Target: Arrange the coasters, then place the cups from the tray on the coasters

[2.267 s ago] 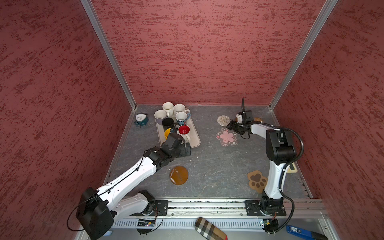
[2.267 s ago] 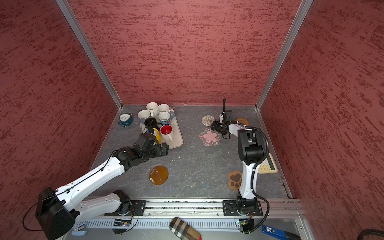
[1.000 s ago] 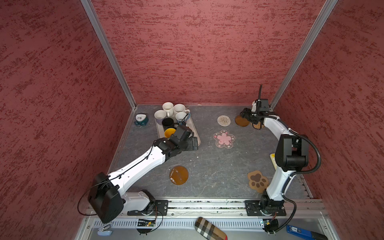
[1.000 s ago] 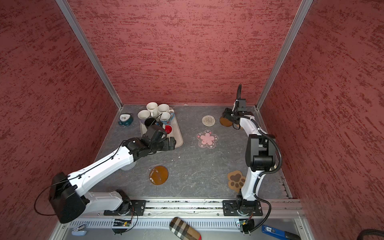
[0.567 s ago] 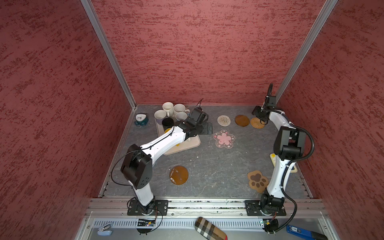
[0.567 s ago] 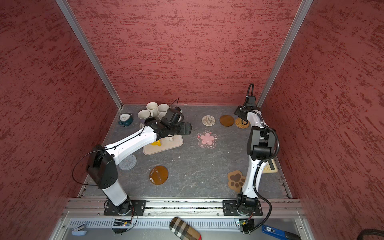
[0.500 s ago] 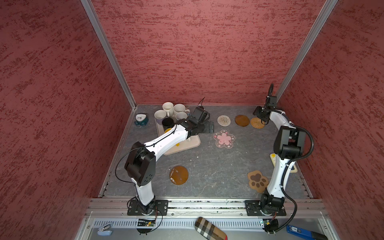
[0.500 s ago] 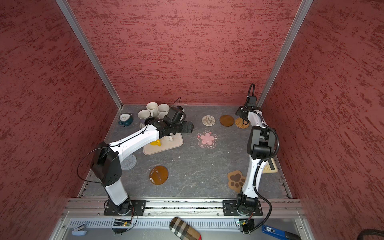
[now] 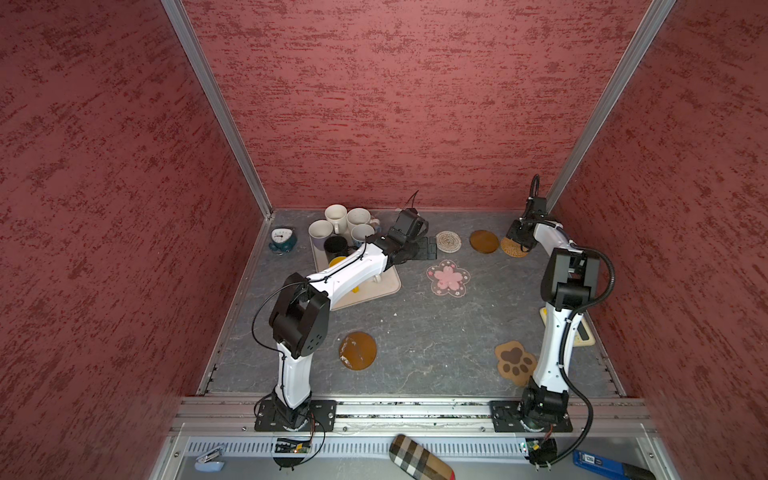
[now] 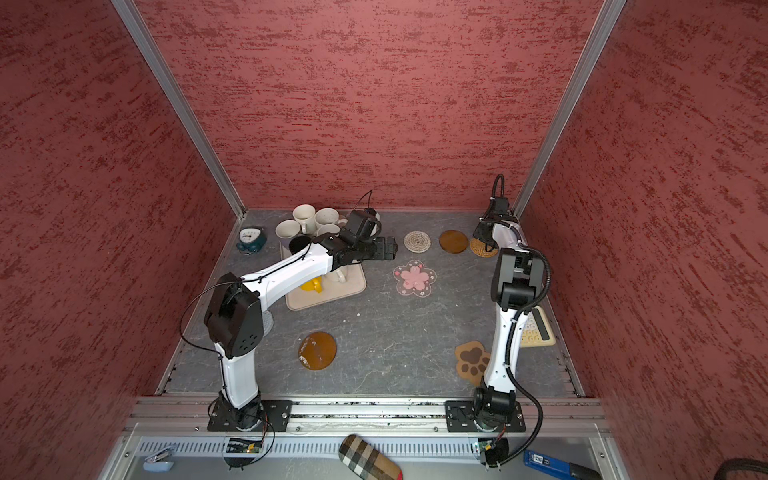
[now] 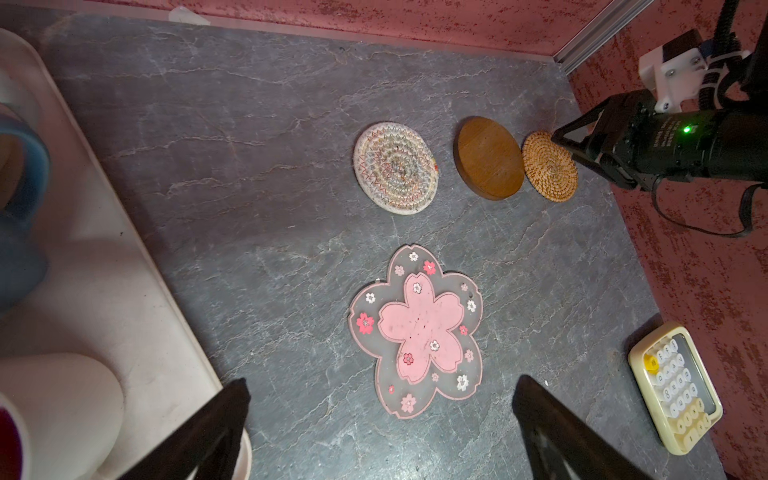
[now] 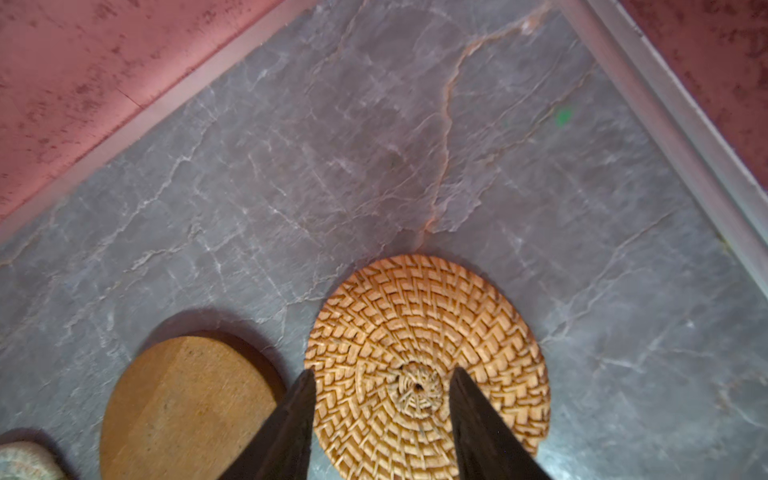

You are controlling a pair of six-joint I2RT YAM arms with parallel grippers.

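Lying flat on the desk (image 12: pixel 374 145) by the far right corner, rattan coaster (image 12: pixel 415 307) looks light, stiff, thin, likely needs a rim pinch; right tool (image 12: pixel 382 371) straddles its centre, jaws part open, holding nothing; brown disc (image 12: pixel 187 399) just beside crowds one edge; left tool (image 11: pixel 382 381) wide open, empty, near tray (image 11: pixel 124 291).
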